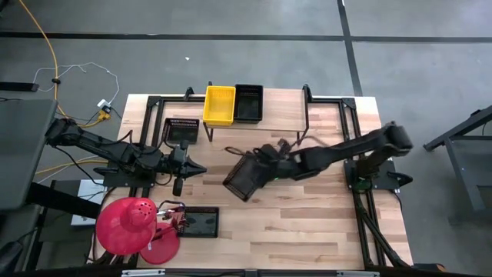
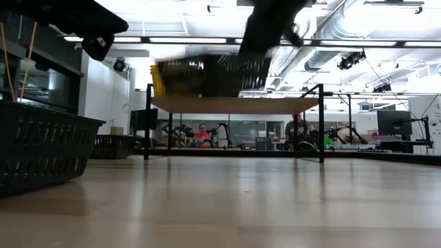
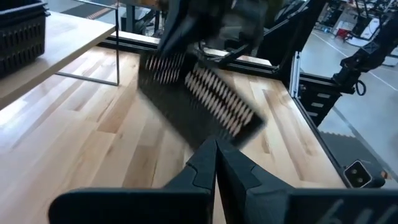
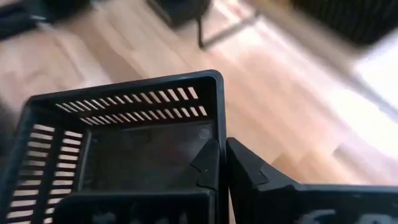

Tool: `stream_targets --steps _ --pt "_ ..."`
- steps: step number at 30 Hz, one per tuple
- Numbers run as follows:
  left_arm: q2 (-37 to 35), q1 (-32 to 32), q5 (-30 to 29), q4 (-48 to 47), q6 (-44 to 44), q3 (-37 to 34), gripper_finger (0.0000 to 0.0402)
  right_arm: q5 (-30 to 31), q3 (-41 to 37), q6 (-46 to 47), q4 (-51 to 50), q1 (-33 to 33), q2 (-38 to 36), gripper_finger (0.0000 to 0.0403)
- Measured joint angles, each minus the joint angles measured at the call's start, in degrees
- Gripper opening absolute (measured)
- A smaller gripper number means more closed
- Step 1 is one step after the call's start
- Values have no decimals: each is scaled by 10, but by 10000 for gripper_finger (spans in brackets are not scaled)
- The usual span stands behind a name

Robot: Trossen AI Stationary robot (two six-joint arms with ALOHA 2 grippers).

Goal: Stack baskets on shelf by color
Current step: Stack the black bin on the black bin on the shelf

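The shelf (image 1: 284,108) stands along the table's far side. On its left part a yellow basket (image 1: 219,105) and a black basket (image 1: 248,103) rest side by side. My right gripper (image 1: 265,164) is shut on another black basket (image 1: 246,178) over the table's middle, in front of the shelf. It shows blurred in the left wrist view (image 3: 199,99). My left gripper (image 1: 196,170) waits shut to the held basket's left, touching nothing. Two more black baskets rest on the table: one by the shelf's left end (image 1: 182,129), one near the near edge (image 1: 201,221). My right gripper holds the black basket by one side wall (image 4: 219,118), just below the rim. One finger (image 4: 208,163) is inside the basket and the other (image 4: 245,167) outside, pinching the wall between them. The basket is lifted clear of the table and tilted.
A red dome-shaped object (image 1: 127,225) sits at the table's near left corner, beside the near black basket. The shelf's right part (image 1: 327,108) is bare wood. Bare tabletop lies to the near right (image 1: 307,231). In the low view, people sit in the room beyond the table (image 2: 203,131).
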Motion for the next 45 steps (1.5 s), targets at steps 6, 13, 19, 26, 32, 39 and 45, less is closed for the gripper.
stream_targets --steps 6,13,19,26,32,39,45 --pt "0 0 -17 6 29 0 0 -27 0 -233 10 -17 -125 2" --pt "0 0 -16 41 35 0 0 -125 13 -415 47 -134 -202 1" --pt "2 0 -7 43 35 0 0 -239 93 -552 48 -233 -183 1" --pt "19 0 8 43 34 0 0 -364 236 -624 -33 -335 -99 0" --pt "41 0 3 44 33 0 0 -440 351 -662 -106 -403 2 0" --pt "56 0 3 44 33 0 0 -510 445 -692 -135 -471 99 0" --pt "59 0 1 45 33 0 0 -577 485 -686 -137 -513 154 0"
